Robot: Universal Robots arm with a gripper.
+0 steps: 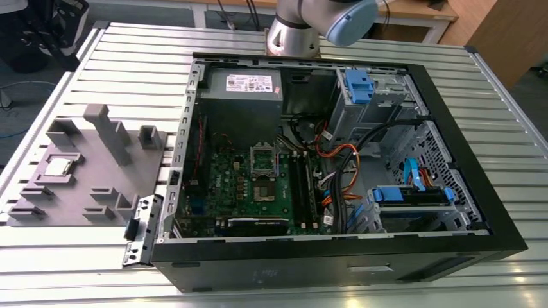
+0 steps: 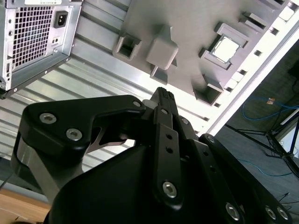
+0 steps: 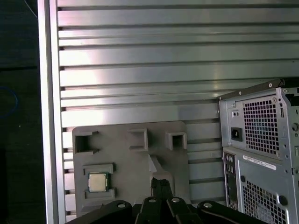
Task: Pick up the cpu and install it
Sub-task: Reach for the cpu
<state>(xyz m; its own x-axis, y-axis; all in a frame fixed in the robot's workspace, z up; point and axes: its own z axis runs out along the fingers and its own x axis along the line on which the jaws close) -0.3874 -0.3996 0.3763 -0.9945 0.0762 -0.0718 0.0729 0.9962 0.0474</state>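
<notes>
The cpu is a small silvery square lying flat in a recess of the grey holder plate, at the exterior view's left of the open computer case. Both wrist views show it from above: the cpu sits in its framed pocket, and again as the cpu. My gripper hangs well above the holder plate, apart from the chip, its black fingers pressed together with nothing between them. The same shut gripper appears in the second wrist view.
The case stands open on a ribbed aluminium table, with its green motherboard, cables and blue drive brackets exposed. Its vented rear panel is beside the holder plate. Upright grey blocks rise from the plate. The arm's joint is behind the case.
</notes>
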